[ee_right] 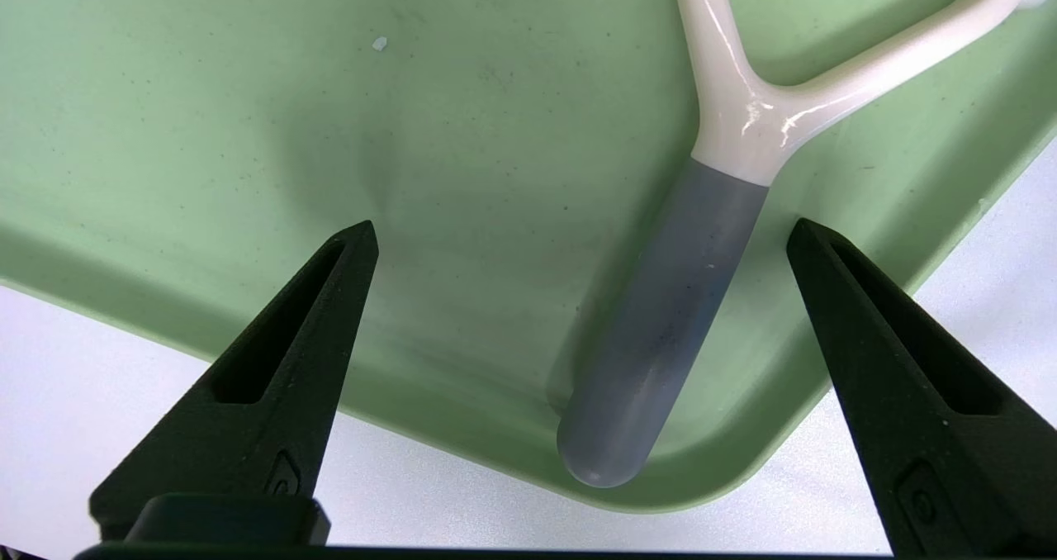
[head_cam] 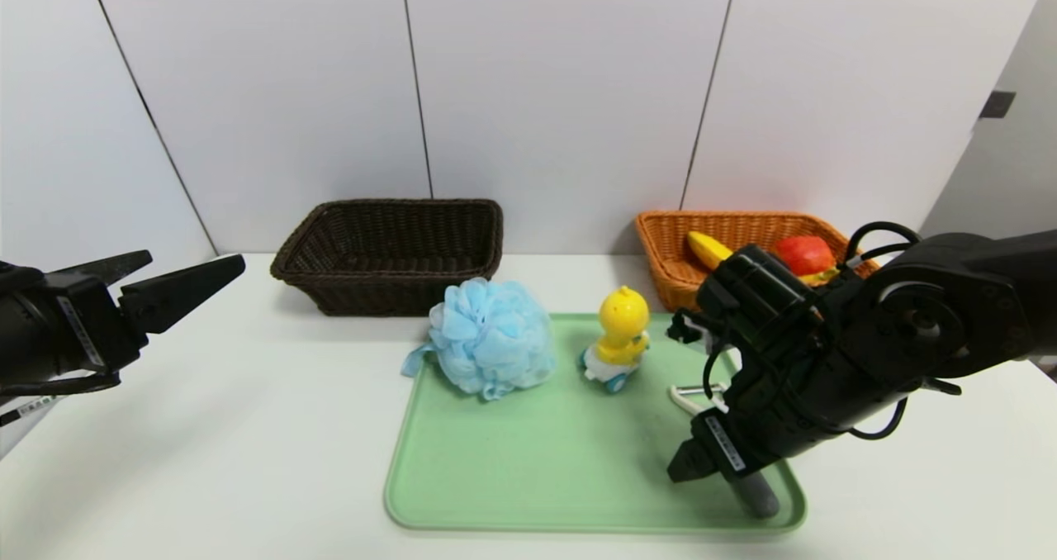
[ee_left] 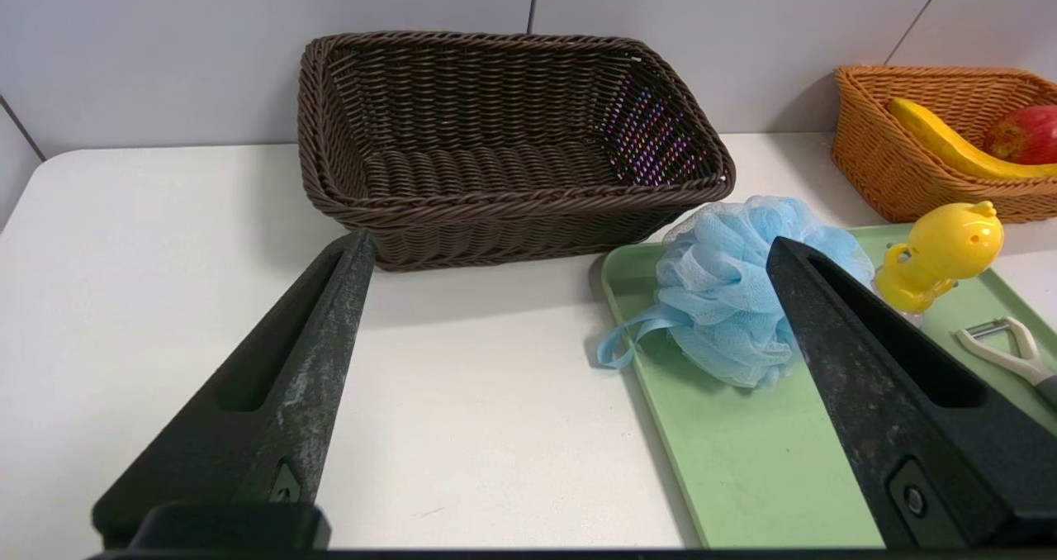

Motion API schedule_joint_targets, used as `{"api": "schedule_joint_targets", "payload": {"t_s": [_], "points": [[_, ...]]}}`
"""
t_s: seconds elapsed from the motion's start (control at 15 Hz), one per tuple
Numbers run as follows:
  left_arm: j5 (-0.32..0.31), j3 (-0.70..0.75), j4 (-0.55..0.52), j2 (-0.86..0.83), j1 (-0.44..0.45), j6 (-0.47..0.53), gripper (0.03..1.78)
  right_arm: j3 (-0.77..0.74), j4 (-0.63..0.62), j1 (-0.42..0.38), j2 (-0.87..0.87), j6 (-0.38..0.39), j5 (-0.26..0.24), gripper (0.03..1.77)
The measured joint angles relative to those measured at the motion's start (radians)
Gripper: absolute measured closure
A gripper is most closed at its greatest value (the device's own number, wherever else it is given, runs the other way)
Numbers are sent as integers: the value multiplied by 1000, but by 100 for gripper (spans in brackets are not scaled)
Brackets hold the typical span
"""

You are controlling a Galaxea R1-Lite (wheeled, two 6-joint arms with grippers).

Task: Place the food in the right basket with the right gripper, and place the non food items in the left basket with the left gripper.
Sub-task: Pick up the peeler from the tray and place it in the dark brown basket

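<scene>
The banana and the apple lie in the orange right basket. On the green tray sit the light-blue bath sponge, the yellow duck toy and the peeler. My right gripper hangs open and points down over the tray's front right corner. The peeler's grey handle lies below, between its fingers, untouched. My left gripper hovers open at the far left and holds nothing. The dark brown left basket stands empty at the back.
Both baskets stand against the white wall panels, the dark one left of the tray. The sponge's ribbon loop hangs over the tray's left rim. Bare white table lies between my left gripper and the tray.
</scene>
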Motion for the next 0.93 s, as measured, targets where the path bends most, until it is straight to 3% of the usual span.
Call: {"api": "schedule_joint_targets", "payload": {"t_s": [0.53, 0.93], "points": [[-1, -4, 1, -5, 0, -1, 12, 16, -1, 7, -17, -4, 1, 10], [-3, 0, 2, -17, 0, -1, 12, 47, -10, 3, -33, -3, -1, 86]]}}
